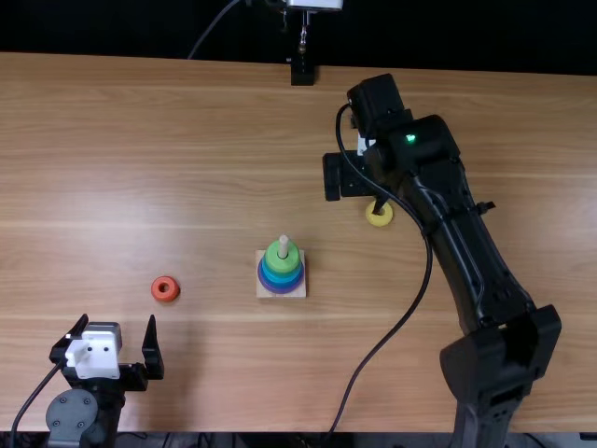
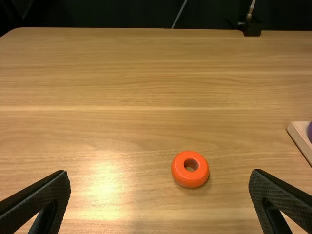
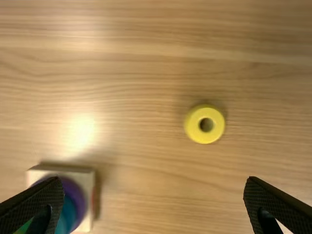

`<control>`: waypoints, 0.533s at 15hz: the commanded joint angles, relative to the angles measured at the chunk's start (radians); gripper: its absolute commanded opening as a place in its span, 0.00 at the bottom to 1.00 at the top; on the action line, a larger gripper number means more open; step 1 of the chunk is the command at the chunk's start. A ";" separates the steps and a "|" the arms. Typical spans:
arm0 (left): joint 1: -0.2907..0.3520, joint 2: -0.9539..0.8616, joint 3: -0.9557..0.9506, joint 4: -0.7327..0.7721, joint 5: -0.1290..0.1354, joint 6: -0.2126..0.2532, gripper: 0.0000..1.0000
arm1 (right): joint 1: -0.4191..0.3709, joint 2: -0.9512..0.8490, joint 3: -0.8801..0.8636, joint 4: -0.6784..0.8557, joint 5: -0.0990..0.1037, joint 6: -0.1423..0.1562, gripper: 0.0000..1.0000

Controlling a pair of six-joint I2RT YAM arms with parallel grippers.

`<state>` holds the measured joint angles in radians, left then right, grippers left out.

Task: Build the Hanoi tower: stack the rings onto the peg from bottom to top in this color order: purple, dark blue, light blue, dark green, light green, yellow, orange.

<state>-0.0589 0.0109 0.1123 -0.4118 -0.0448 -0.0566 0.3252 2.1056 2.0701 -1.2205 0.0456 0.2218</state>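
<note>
Orange ring (image 1: 165, 289) | well apart from wooden base's (image 1: 298, 293) edge | yellow ring (image 1: 380, 220) likewise

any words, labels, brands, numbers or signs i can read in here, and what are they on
None that can be read.
White patch on the left arm: any print is too small to read.
White patch on the right arm: partly hidden, too small to read.
Orange ring, yellow ring and wooden base: no lettering on the sides that show.
</note>
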 commanded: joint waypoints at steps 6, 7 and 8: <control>0.001 -0.011 -0.112 -0.080 0.006 0.003 1.00 | -0.063 0.157 -0.022 0.001 0.011 0.003 1.00; -0.001 -0.011 -0.112 -0.080 0.006 0.003 1.00 | -0.077 0.177 -0.021 0.005 0.010 0.003 1.00; 0.001 -0.011 -0.112 -0.080 0.006 0.003 1.00 | -0.089 0.192 -0.021 0.008 0.010 0.001 1.00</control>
<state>-0.0593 0.0109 0.1123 -0.4122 -0.0452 -0.0563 0.2596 2.2719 2.0590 -1.2125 0.0452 0.2218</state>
